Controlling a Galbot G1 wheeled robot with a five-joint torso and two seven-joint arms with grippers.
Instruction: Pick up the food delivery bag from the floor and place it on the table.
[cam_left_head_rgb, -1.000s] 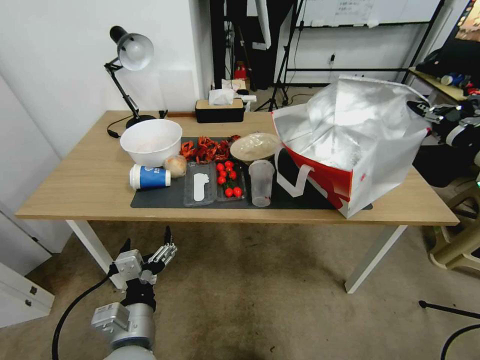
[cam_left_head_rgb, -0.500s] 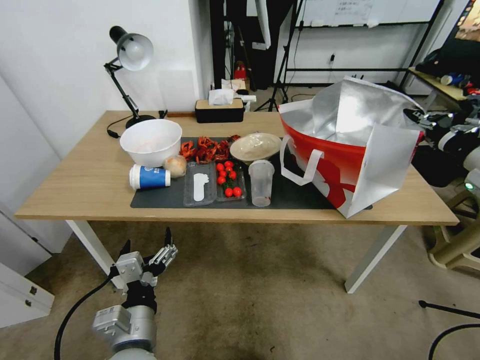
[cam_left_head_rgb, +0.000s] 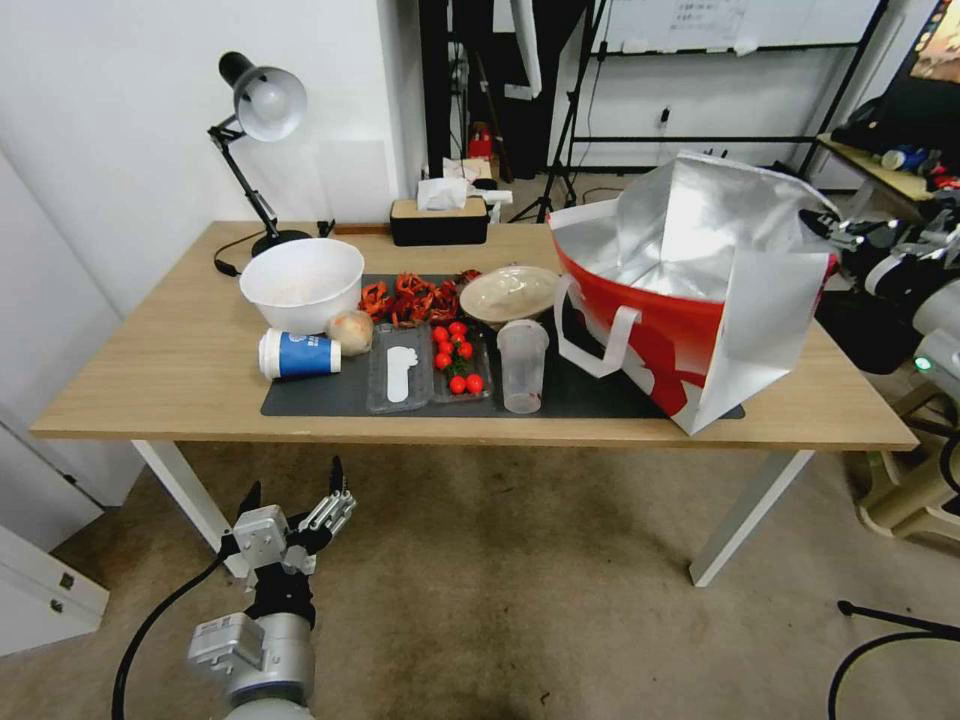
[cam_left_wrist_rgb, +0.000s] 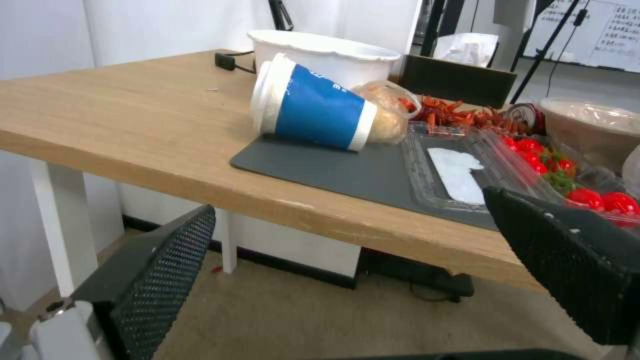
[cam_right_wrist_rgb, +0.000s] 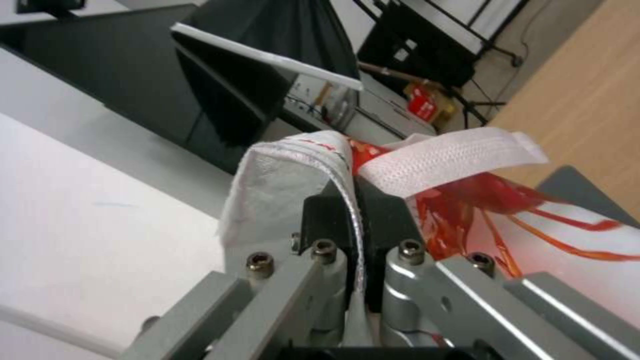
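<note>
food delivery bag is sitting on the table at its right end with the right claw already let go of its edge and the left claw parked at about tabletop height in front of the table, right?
Not quite. The right claw is shut on the food delivery bag's edge, as the right wrist view shows. The rest holds: the bag sits on the table at its right end, and the left claw is parked at about tabletop height in front of the table.

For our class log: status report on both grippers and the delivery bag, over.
Right gripper shut on the big red-and-white foil-lined bag, which stands on the light-wood table. Left gripper open, at about tabletop height by the table's front. Clear plastic cup close beside bag.
</note>
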